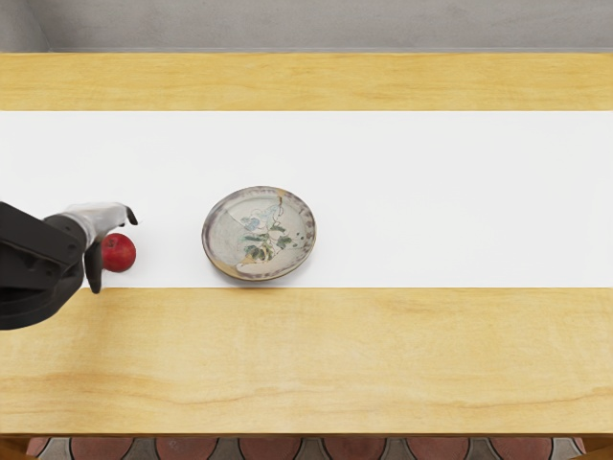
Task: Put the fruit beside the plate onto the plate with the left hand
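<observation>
Here the only marking of any kind is the painted motif on the plate [213, 230], a blue-green sprig of leaves at its middle, too small to read further. The plate lies flat on a white runner [431, 192] that crosses the wooden table [306, 355]. The red fruit [120, 253] sits on the runner to the left of the plate, near it but apart from it. The left hand [96, 235] is at the fruit's left side, its fingers [127, 215] spread, one dark-tipped finger reaching past the fruit's far side and another pointing down at its near left. Whether any finger touches the fruit cannot be told. The dark forearm is cut off by the picture's left edge and hides part of the hand.
</observation>
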